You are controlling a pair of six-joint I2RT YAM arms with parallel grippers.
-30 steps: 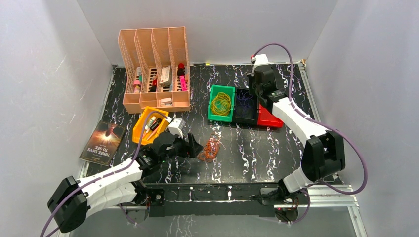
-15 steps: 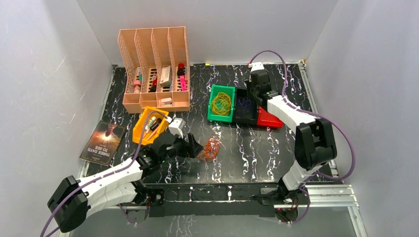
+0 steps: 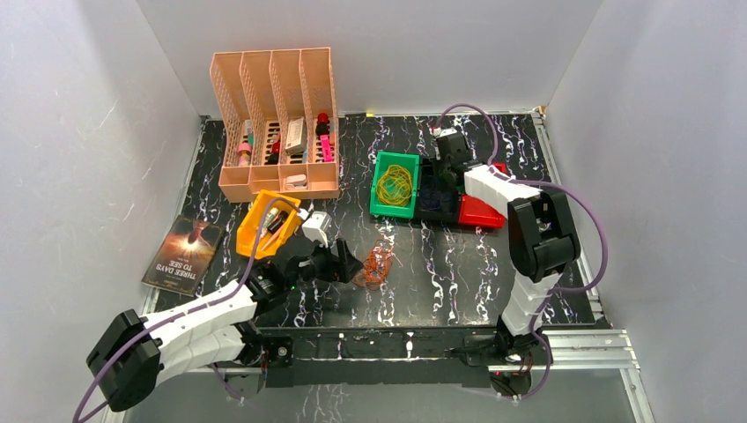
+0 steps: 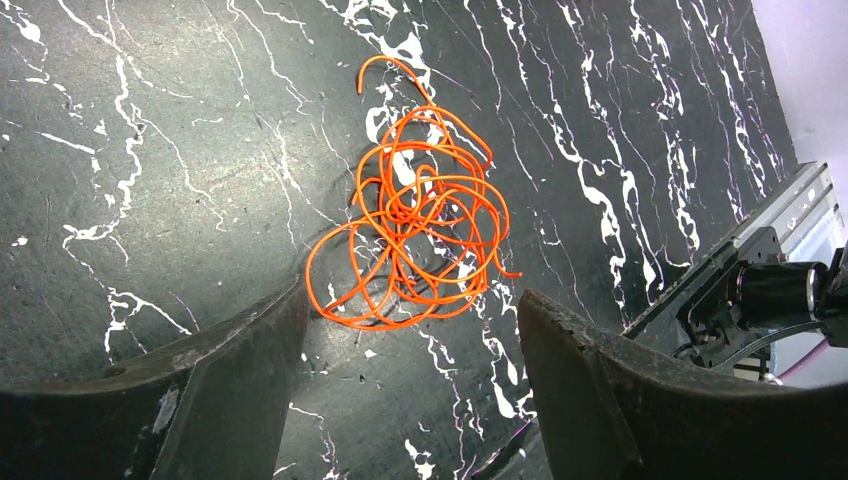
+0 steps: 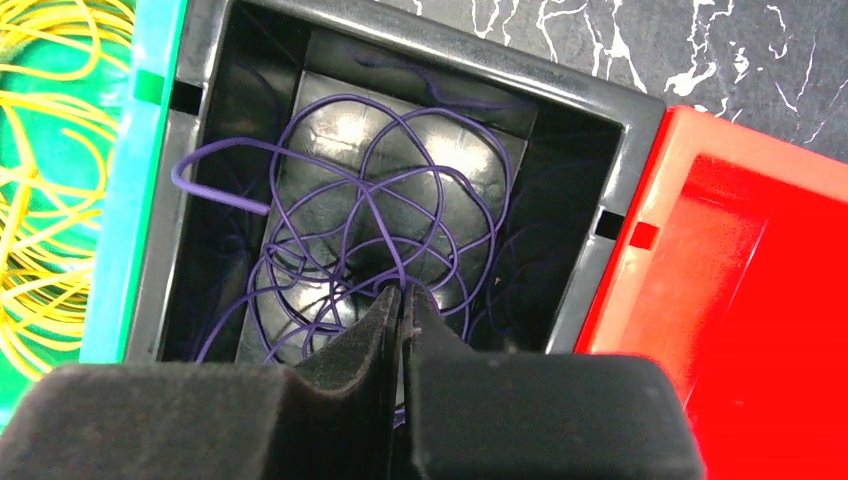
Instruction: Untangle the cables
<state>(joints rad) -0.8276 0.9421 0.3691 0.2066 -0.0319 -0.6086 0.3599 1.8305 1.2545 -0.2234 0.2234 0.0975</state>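
Left gripper (image 4: 412,296) sits well left of the black bin (image 5: 590,110), on its near side, fingers spread wide. The orange cables (image 4: 420,230) lie loose on the table (image 4: 150,150) between and just past the tips, not gripped. Yellow cables (image 3: 395,185) are in the green bin (image 3: 380,210), hard against the black bin's left wall. Purple cables (image 5: 400,180) coil inside the black bin. Right gripper (image 5: 402,295) is over them, fingers pressed together, nipping one purple strand. Red bin (image 5: 760,280) abuts its right wall.
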